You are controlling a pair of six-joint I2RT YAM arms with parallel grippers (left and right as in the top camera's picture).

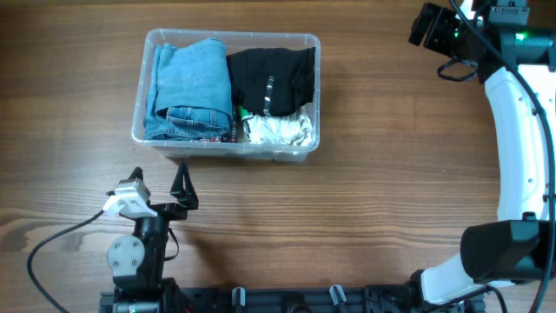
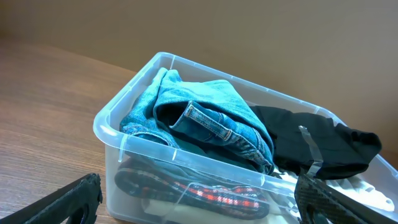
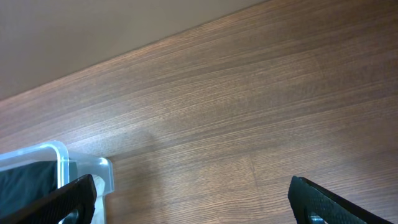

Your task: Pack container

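The clear plastic container (image 1: pixel 139 104) sits at the back left of the table. It holds folded blue jeans (image 1: pixel 187 83), a black garment (image 1: pixel 269 74), a white item (image 1: pixel 278 130) and a red plaid item low on its near side. In the left wrist view the container (image 2: pixel 109 124) is close ahead, with jeans (image 2: pixel 205 118), the black garment (image 2: pixel 323 143) and the plaid item (image 2: pixel 224 196) inside. My left gripper (image 1: pixel 161 184) is open and empty just in front of the container. My right gripper (image 1: pixel 434 26) is open and empty at the far right; the container's corner (image 3: pixel 59 155) shows in its view.
The wooden table (image 1: pixel 382 174) stretches between the container and the right arm (image 1: pixel 521 122). The left arm's base and cable (image 1: pixel 52 243) lie at the front left edge.
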